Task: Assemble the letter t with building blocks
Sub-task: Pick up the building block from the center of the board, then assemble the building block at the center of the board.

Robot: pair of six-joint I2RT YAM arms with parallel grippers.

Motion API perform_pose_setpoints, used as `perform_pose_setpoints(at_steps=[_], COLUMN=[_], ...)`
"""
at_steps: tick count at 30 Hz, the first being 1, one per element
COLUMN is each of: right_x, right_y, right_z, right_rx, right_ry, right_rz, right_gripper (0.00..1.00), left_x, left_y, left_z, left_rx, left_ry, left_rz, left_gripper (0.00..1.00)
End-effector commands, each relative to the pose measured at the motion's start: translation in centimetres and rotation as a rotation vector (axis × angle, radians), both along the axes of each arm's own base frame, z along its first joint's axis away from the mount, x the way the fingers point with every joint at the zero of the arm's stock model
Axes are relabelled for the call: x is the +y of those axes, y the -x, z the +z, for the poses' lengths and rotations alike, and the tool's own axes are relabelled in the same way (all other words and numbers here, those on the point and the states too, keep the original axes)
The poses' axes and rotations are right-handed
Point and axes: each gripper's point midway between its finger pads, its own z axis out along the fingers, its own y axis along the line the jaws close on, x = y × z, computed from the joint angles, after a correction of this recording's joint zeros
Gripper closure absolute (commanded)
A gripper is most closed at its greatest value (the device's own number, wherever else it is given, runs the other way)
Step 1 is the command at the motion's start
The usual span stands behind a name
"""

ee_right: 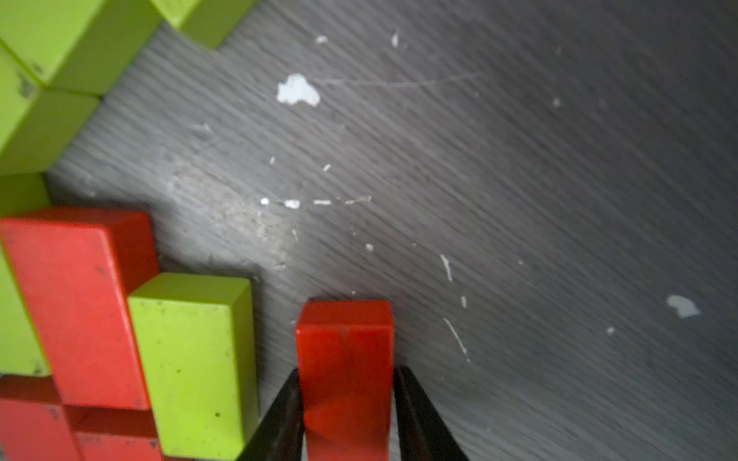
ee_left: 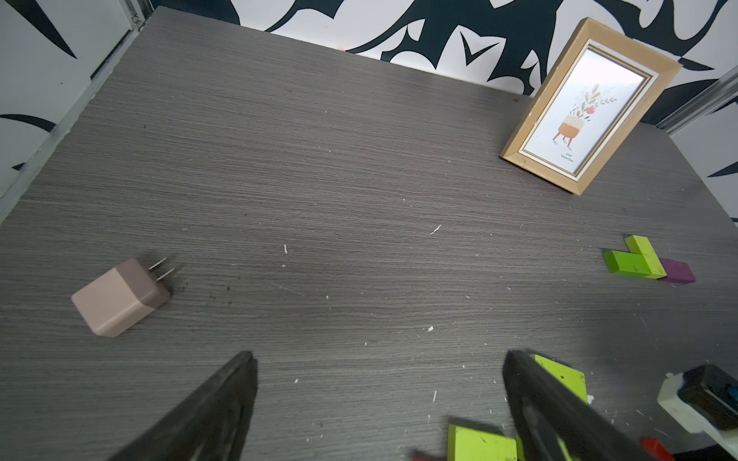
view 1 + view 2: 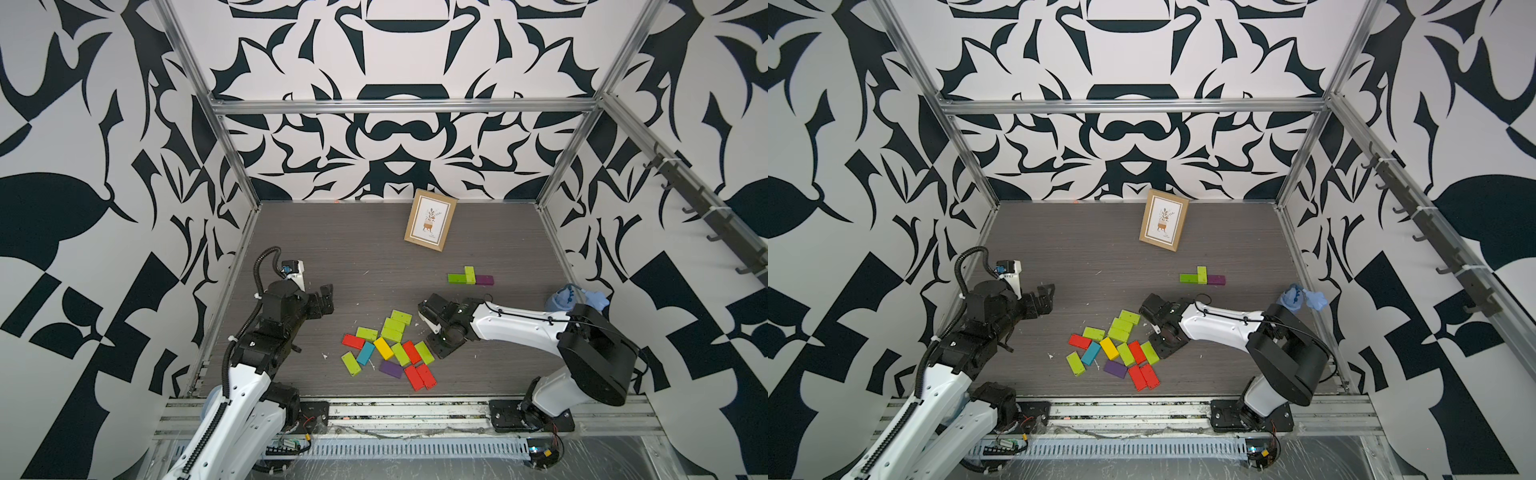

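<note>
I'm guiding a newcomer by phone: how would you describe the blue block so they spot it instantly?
On the grey table, find the pile of blocks near the front edge. On its side toward the left arm, the blue block lies next to the yellow block. It is the only blue piece.

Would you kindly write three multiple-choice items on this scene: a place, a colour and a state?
1. Where does the picture frame stand? A. by the back wall B. on the block pile C. at the front rail
2. Which colour is the block in the right end effector? A. blue B. red C. yellow
3. How is the left end effector? A. open, empty B. shut on a purple block C. shut on the frame

A, it stands just before that wall; B, a red block sits between the fingers; A, its fingers are spread with nothing between.
</note>
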Motion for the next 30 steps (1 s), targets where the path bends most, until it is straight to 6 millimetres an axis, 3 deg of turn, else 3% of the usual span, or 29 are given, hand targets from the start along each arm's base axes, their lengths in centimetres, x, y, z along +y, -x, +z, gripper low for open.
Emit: perform_pose_setpoints(at_steps=[1,6,10,16,22,30], right_x=[-0.4,-0.6,-1.0,-2.4,-5.9,-10.5], right_y=[-0.4,-1.3,-2.8,-5.6,-8.8,-11.3], right_z=[0.1,0.9,2.6,5.9,9.9,11.9], right_rx=[-0.013,-0.063,-0.142,-0.261,-0.396,-0.374], right_ry=[0.04,0.049,0.056,0.031,0.022,-0.071], right_rz=[-0.025,-0.056,-0.075,-0.138,-0.28,-0.46], right_gripper=[0.68,0.8,1.0,1.0,1.0,1.0], left_x=[0.0,0.0,0.0,0.0,0.0,0.0], left_y=[-0.1,-0.1,-0.1,-0.1,0.0,-0.1], left_z=[0.7,0.8,0.8,0.8,0.9,1.0], left_rx=[-0.012,-0.015,-0.015,-0.013,-0.013,-0.016], left_ry=[0.01,0.011,0.01,0.01,0.009,0.013], left_rz=[0.009,0.007,0.006,0.005,0.006,0.008], left_gripper=[0.0,0.0,0.0,0.0,0.0,0.0])
